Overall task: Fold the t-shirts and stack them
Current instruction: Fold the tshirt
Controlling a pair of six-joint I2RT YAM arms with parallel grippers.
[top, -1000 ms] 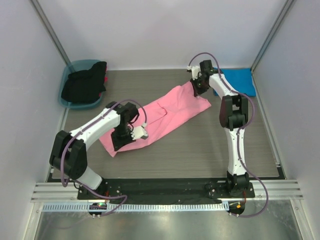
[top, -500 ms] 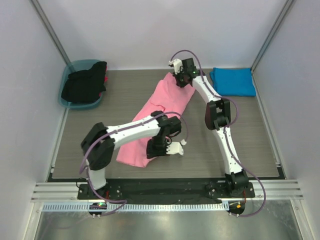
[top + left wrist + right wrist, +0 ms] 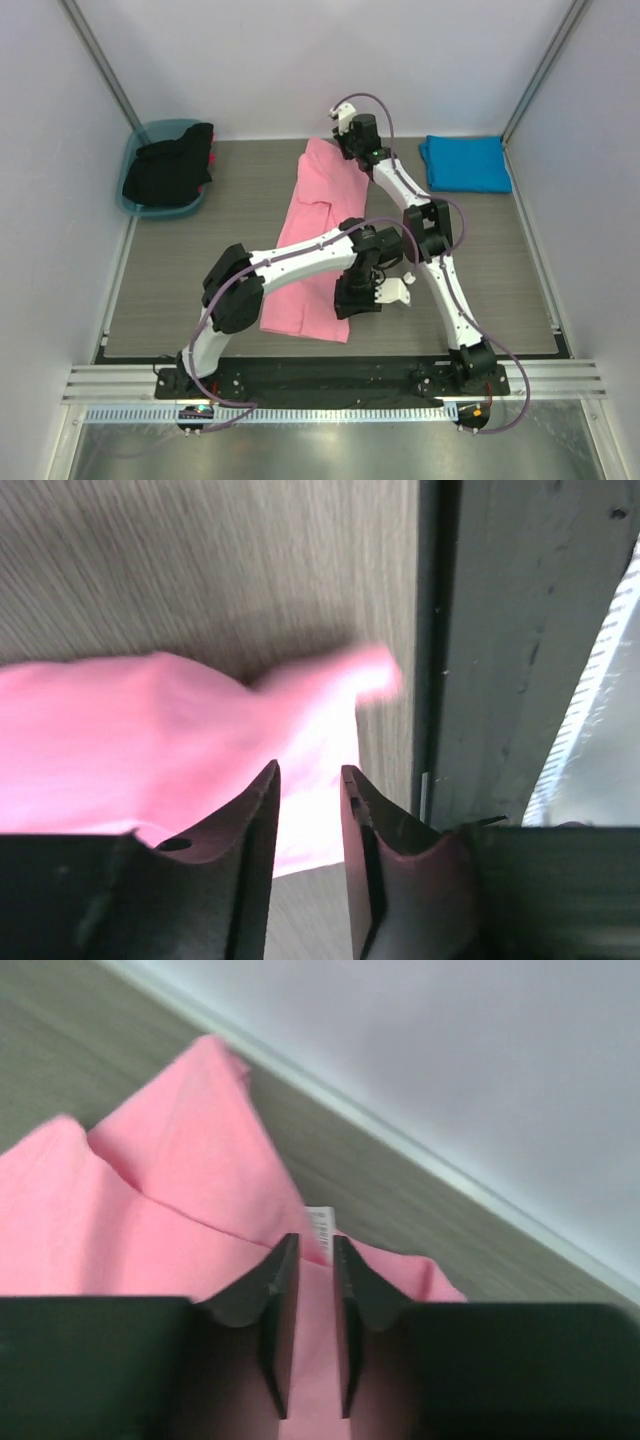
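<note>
At the left jaws: the left gripper (image 3: 305,775) has its two dark fingers parted by a slim gap. Nothing is clamped, and pink shows through the slot from below.
Just beyond those tips: a near corner of the bubblegum-pink soft cloth t-shirt (image 3: 310,215) lies blurred on the grey wood-grain table (image 3: 200,260). It is close to the black strip (image 3: 430,630) that runs along the table's near edge.
At the right jaws: the right gripper (image 3: 312,1245) also shows a narrow slit between its fingers, and it is poised over the far end of the same shirt. Whether the tips touch the cloth, can't tell.
Right at those tips: a small white label (image 3: 320,1225) peeks out of a fold, and the pale back wall (image 3: 450,1060) is just past the hem.
Pink shirt overall: it is stretched out as one long band down the middle of the table, with the far end by the back wall and the near end on the arms' side. The left arm reaches across it to the cloth's near right corner.
Blue shirt: the bright blue cloth t-shirt (image 3: 465,163) sits folded flat in the far right corner, well apart from the pink one.
Far left corner: a teal plastic tub (image 3: 135,205) holds a heap of black cloth (image 3: 165,170) piled above its rim.
</note>
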